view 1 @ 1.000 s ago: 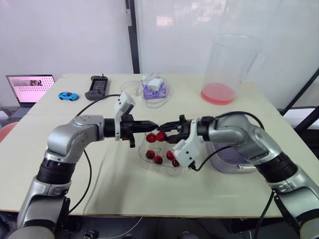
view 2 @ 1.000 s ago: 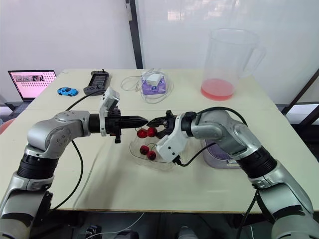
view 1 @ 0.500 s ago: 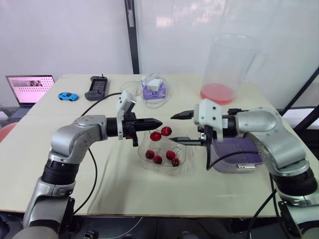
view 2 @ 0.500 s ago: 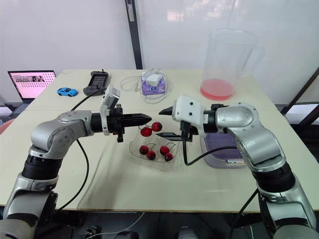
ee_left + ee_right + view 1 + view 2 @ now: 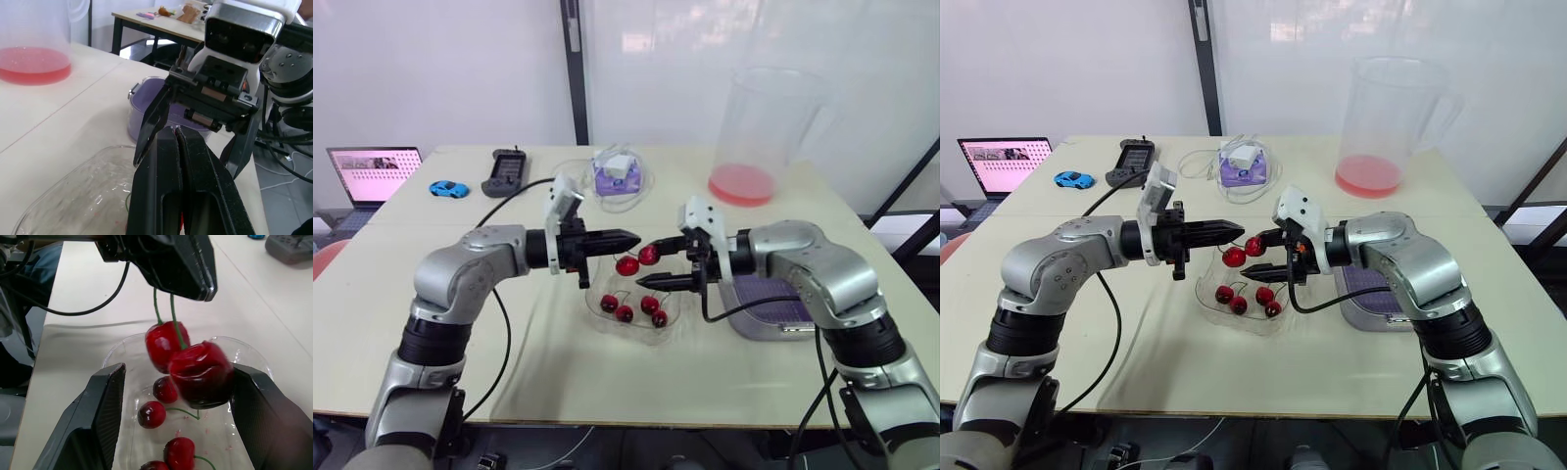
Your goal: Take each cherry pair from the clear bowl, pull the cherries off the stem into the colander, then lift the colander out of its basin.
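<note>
A: How will the cherry pair [image 5: 188,363] handle?
B: I'd say light, slick-skinned and easily bruised, and the thin stems may snap. It hangs above the clear bowl [image 5: 597,318], stems pinched in the closed left tool [image 5: 634,236].
A: Where to grip?
B: Round one fruit's middle, gently. The right tool [image 5: 650,262] gapes wide either side.

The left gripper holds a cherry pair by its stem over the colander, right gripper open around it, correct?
No. The left gripper holds the cherry pair by the stem over the clear bowl, not the colander, with the right gripper open around it. The right wrist view shows the bowl underneath.
</note>
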Controlling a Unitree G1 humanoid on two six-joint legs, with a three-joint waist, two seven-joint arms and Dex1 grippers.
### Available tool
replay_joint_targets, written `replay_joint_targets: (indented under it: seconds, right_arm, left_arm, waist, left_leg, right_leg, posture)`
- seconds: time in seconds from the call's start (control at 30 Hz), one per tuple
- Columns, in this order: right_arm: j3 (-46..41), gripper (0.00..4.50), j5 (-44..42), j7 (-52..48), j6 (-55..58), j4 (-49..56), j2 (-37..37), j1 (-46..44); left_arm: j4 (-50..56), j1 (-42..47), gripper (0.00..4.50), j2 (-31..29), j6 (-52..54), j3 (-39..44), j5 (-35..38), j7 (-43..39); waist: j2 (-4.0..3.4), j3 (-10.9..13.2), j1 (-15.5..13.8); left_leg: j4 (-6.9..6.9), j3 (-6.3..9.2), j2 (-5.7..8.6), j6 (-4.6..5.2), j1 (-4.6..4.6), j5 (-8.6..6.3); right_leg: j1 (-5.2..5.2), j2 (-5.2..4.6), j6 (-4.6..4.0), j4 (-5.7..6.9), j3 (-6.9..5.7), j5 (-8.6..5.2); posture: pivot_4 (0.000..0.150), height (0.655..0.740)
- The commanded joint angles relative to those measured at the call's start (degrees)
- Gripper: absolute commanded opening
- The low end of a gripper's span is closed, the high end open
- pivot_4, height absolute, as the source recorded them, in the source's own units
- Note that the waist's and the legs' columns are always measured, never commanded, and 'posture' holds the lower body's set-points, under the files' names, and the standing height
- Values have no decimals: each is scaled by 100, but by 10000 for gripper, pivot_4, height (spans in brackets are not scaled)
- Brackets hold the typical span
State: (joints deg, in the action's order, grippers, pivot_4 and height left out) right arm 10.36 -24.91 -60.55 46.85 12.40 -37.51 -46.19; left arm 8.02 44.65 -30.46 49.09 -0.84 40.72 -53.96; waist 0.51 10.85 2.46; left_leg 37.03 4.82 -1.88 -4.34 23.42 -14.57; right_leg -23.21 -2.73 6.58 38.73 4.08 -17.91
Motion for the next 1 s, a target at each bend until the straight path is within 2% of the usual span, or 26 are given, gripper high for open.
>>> replay_joint_targets:
  seconds: [0.03,0.13,0.23,0.57,0.83,1.0]
  right_arm:
    - [-126,32924,-64,32,-139,53,53,-139]
    - [-147,23895,-95,41,-145,34,80,-157]
    - [-176,10033,-106,56,-176,11,76,-162]
    - [-200,10033,-117,35,-190,-23,-9,-130]
    - [-17,10033,73,-188,-180,56,-587,291]
    - [-164,10033,-61,-64,19,289,-661,353]
  left_arm:
    - [189,128,0,-35,23,141,114,42]
    - [169,122,0,-61,30,169,119,32]
    - [143,105,0,-89,14,179,116,0]
    - [79,69,0,-102,-84,192,79,-62]
    - [-27,69,0,-109,-206,214,15,-127]
    - [-136,28,0,-109,-355,182,-63,-164]
  waist:
    - [0,0,2]
    - [0,0,4]
    - [0,0,1]
    - [0,0,2]
    - [0,0,-11]
    - [-1,0,14]
  left_leg:
    - [0,0,0,0,0,0]
    - [0,1,0,0,0,0]
    - [0,0,0,0,0,0]
    - [0,0,0,0,0,0]
    - [0,0,0,0,0,0]
    - [-2,0,0,1,0,0]
  right_leg:
    - [0,1,0,0,0,0]
    - [0,1,0,0,0,0]
    - [0,1,0,0,0,0]
    - [0,1,0,0,0,0]
    - [1,0,0,-2,0,0]
    - [-1,2,0,-2,1,0]
  posture:
    - [1500,7332]
    - [1500,7332]
    - [1500,7332]
    - [1500,7332]
    - [1500,7332]
    - [1500,7332]
